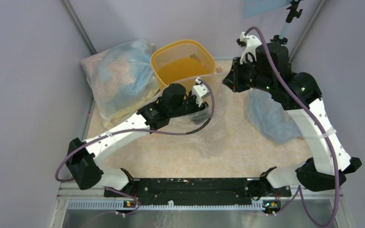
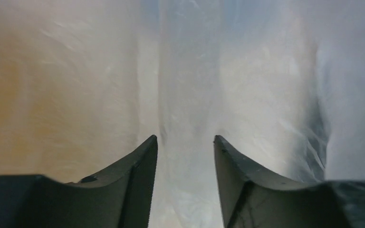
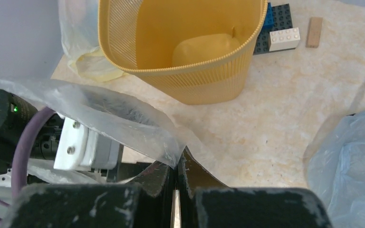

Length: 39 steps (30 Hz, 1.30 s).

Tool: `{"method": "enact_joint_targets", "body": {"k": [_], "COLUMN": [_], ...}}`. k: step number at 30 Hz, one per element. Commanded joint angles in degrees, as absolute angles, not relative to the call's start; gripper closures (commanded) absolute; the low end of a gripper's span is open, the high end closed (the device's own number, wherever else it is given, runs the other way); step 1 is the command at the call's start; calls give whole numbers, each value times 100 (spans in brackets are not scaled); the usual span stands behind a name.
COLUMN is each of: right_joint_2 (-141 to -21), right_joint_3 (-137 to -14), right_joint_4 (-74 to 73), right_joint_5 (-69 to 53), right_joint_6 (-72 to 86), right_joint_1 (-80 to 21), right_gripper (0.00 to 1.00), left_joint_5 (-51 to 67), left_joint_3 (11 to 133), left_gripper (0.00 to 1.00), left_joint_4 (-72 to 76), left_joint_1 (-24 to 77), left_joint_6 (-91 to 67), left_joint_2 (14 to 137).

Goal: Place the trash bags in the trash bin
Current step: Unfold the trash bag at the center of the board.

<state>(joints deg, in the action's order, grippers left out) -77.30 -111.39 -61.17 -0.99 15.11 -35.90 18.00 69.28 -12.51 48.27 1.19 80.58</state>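
The trash bag (image 1: 217, 135) is a clear, wrinkly film hanging over mid-table, just in front of the yellow trash bin (image 1: 183, 43). My left gripper (image 1: 202, 108) is open and reaches into the bag's mouth. In the left wrist view the film (image 2: 247, 71) fills everything in front of the spread fingers, and nothing is gripped between them (image 2: 185, 138). My right gripper (image 1: 228, 81) is shut on the bag's upper edge (image 3: 119, 118), pinched at the fingertips (image 3: 177, 159) and held up off the table. The bin (image 3: 204, 88) stands upright just beyond, and its inside is bare.
A large bluish sack (image 1: 121, 78) leans against the left wall next to the bin. Another bluish sack (image 1: 271, 116) lies under my right arm and also shows in the right wrist view (image 3: 349, 161). Blue, black and white blocks (image 3: 279, 28) and a wooden piece (image 3: 314, 32) lie behind the bin.
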Motion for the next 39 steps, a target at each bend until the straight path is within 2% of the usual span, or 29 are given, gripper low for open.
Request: {"method": "enact_joint_targets", "body": {"k": [1, 2, 6, 9, 11, 13, 16, 17, 18, 20, 24, 31, 35, 39], "right_joint_2": [-7407, -7394, -7375, -7325, -7292, -7269, -7288, -7282, -7278, -7268, -7266, -7243, -7272, -7312], "right_joint_3": [-11113, -11127, -11248, -11292, -11267, -11184, -11096, -11067, -11021, -10935, -10832, -10626, -10511, -10404], "right_joint_4": [-5744, -5754, -5868, -5853, -5792, -5706, -5687, -5679, -5659, -5607, -5532, -5456, -5483, -5444], "right_joint_5": [-270, -264, -184, -150, -148, -133, -81, -57, -49, -33, -18, 436, 822, 940], "right_joint_6": [1559, 1556, 1553, 1566, 1600, 1613, 1620, 1614, 1611, 1603, 1608, 1609, 1578, 1571], "right_joint_1": [-3639, -3639, -3643, -3639, -3639, -3639, -3639, -3639, -3639, -3639, -3639, -3622, -3576, -3512], "right_gripper": [100, 100, 100, 100, 100, 100, 100, 100, 100, 100, 100, 100, 100, 100], "left_joint_5": [1170, 855, 177, 406, 837, 1540, 3304, 3991, 4720, 5310, 5368, 6814, 7960, 7910], "left_joint_3": [6809, 6849, 7051, 7063, 6991, 6966, 7026, 7050, 7045, 6861, 6358, 6413, 6111, 5847], "left_gripper": [54, 59, 64, 63, 58, 44, 23, 9, 2, 1, 1, 1, 1, 1], "left_joint_4": [-894, -968, -1422, -1513, -1368, -1255, -1193, -1176, -1117, -696, 118, 157, 845, 1206], "left_joint_1": [4836, 4834, 4834, 4836, 4834, 4835, 4840, 4840, 4837, 4840, 4827, 4819, 4817, 4822], "left_joint_6": [-168, -161, -141, -183, -235, -251, 25, 139, 191, -55, -357, -421, -796, -918], "left_joint_2": [7908, 7934, 8128, 8269, 8363, 8448, 8614, 8641, 8651, 8483, 8042, 7859, 7605, 7301]}}
